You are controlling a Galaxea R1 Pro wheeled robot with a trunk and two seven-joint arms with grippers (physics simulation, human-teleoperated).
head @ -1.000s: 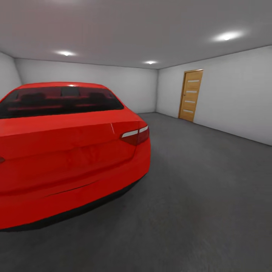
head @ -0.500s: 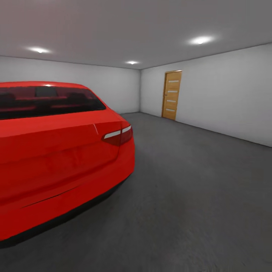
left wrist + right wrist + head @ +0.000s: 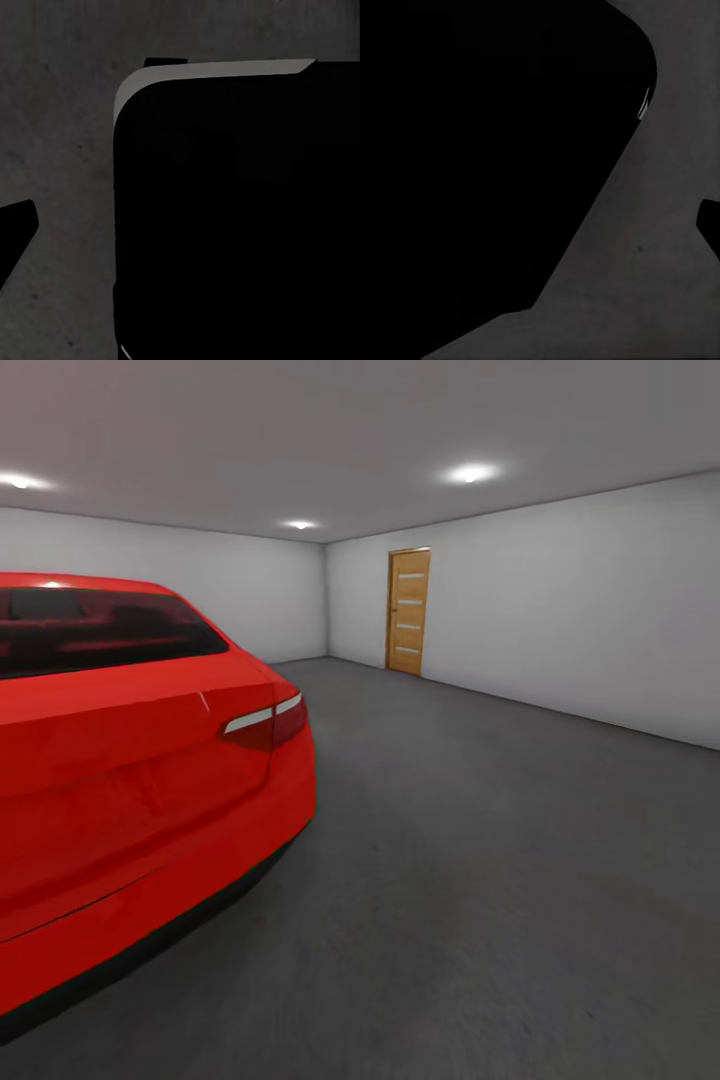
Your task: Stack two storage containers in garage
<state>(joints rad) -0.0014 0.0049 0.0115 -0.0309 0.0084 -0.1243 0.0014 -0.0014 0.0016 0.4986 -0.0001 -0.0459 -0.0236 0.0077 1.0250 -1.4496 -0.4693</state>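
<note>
I am in the garage, looking over its dark grey concrete floor point(image 3: 500, 860). The two storage containers are out of view, and so is the living room. In the left wrist view a big black rounded body point(image 3: 240, 225) hangs over the speckled floor point(image 3: 60, 135), with a dark tip point(image 3: 15, 236) at the picture's edge. The right wrist view has a similar black mass point(image 3: 472, 150) above the floor point(image 3: 660, 285) and a small dark tip point(image 3: 710, 225) at the edge. Neither view shows how the fingers stand.
A red car point(image 3: 130, 760) stands close at the left, its rear bumper toward me. White walls point(image 3: 580, 610) close the room, with a wooden door point(image 3: 408, 610) in the far right wall. Open floor stretches ahead and to the right.
The whole head view has swung to the right: the car and the door sit further left in the picture than a second ago. Nothing in the room itself has moved.
</note>
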